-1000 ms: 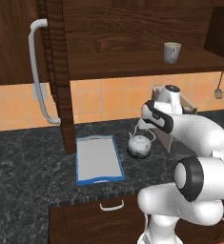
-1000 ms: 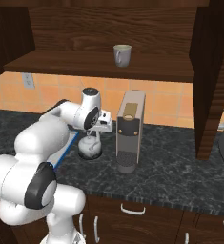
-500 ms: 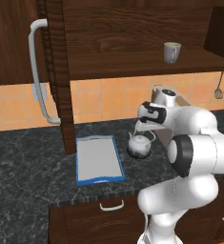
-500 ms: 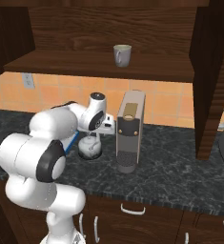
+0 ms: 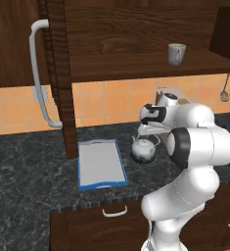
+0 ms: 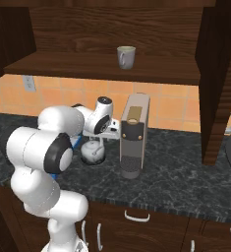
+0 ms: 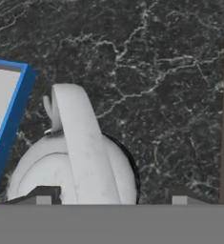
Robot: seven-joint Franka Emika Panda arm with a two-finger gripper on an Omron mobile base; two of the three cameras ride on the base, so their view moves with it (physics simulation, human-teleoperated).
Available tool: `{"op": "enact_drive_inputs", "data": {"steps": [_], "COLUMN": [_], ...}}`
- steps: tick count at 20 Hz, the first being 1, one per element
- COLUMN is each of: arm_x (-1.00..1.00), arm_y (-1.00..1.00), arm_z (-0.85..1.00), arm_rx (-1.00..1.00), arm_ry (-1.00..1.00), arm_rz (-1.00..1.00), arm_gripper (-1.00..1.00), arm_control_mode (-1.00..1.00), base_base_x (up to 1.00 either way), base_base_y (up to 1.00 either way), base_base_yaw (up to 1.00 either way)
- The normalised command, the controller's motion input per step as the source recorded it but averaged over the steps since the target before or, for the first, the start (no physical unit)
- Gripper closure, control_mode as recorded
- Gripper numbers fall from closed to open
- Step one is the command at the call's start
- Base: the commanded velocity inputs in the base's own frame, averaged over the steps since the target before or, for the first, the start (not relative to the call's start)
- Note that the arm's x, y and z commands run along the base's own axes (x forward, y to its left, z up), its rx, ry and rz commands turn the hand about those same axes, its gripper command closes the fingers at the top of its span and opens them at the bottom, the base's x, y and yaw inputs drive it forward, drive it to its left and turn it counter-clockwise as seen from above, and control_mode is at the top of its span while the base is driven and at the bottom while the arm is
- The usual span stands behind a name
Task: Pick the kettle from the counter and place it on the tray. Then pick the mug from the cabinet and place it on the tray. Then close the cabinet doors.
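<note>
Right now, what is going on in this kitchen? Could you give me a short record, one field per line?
kettle: standing on the counter, just right of the tray, not on it
tray: flat on the counter, nothing on it
mug: upright on the shelf inside the cabinet
cabinet doors: open
gripper: above the kettle, over its handle; the jaws are open
coffee machine: on the counter, right of the kettle
task progress: nothing moved to the tray yet

Arm folded fwd, hand (image 5: pixel 147 134) pointing down, fingers apart.
</note>
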Motion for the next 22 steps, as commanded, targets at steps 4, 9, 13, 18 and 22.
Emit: {"op": "enact_drive_inputs", "data": {"steps": [4,9,13,18,22], "arm_x": [-0.12,-0.18,-0.2,-0.23,-0.03], "arm_y": [0.0,0.16,0.23,0.49,0.99], "arm_z": [0.06,0.26,0.6,0.59,0.03], "arm_rx": [0.0,0.0,0.06,0.11,0.0], "arm_ry": [0.0,-0.02,-0.1,-0.13,-0.03], "arm_rz": [0.0,0.0,0.0,0.0,0.0], "arm_gripper": [1.0,1.0,1.0,1.0,1.0], "arm_control_mode": [-1.0,-1.0,-1.0,-1.0,-1.0], "base_base_x": [0.0,0.0,0.0,0.0,0.0], "base_base_y": [0.0,0.0,0.0,0.0,0.0], "base_base_yaw": [0.0,0.0,0.0,0.0,0.0]}}
